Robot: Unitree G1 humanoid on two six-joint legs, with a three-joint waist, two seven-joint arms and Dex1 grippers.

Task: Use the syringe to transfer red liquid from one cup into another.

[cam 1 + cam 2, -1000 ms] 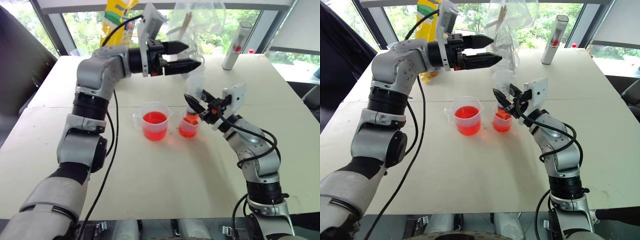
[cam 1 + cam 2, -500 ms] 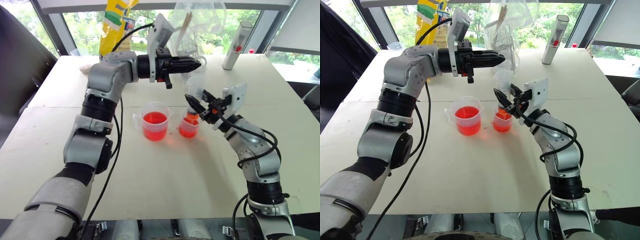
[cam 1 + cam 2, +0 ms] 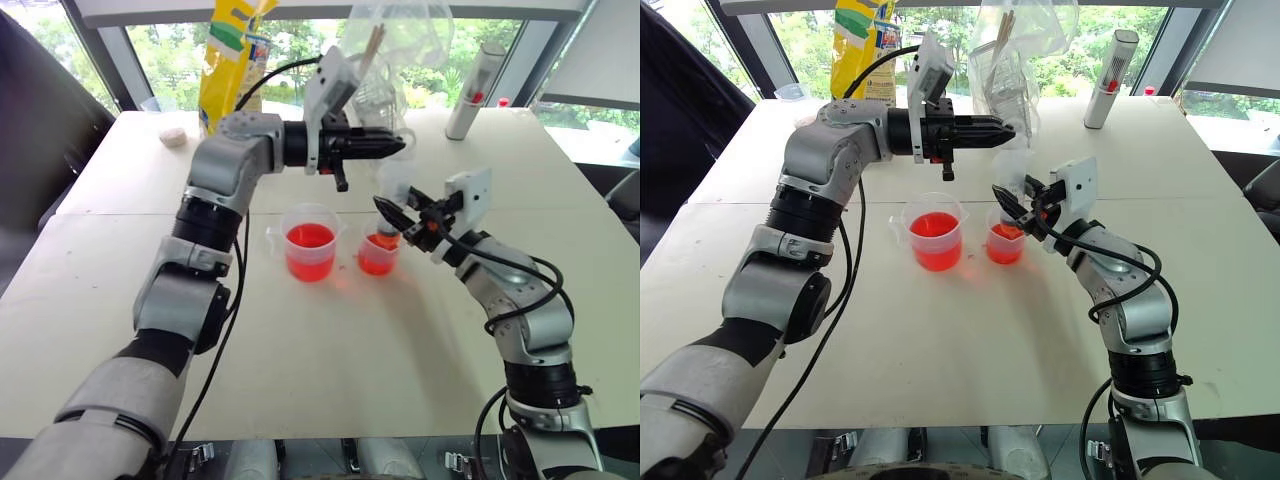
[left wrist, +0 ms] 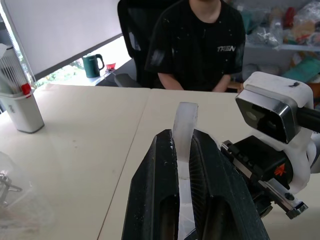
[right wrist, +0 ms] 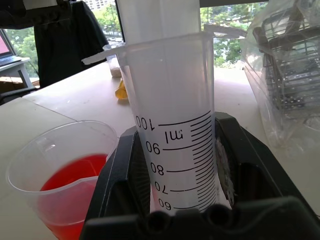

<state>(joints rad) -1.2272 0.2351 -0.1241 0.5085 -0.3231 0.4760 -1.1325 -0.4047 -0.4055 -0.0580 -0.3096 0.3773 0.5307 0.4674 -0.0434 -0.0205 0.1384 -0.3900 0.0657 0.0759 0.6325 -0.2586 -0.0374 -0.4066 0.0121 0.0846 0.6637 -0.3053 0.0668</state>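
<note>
The right tool [image 3: 395,213] is clamped on the barrel of the syringe [image 5: 172,120], holding it upright with its tip down in the smaller cup [image 3: 377,254]. The right forearm rises from the desk's [image 3: 330,350] near right side and angles in toward the middle. The left tool [image 3: 392,146] reaches level across from the left, above the cups, its fingers [image 4: 155,190] pinched narrow on the white plunger [image 4: 184,131] at the syringe's top.

The red liquid [image 3: 309,238] sits in the handled cup [image 3: 308,242], which stands just beside the smaller cup, on its left. The smaller cup holds some red too.

Behind them are a clear bag [image 3: 395,40], a yellow packet [image 3: 228,60] and a grey cylinder [image 3: 473,90] near the far edge. A seated person [image 4: 199,45] shows past the desk. The near half of the desk lies open.
</note>
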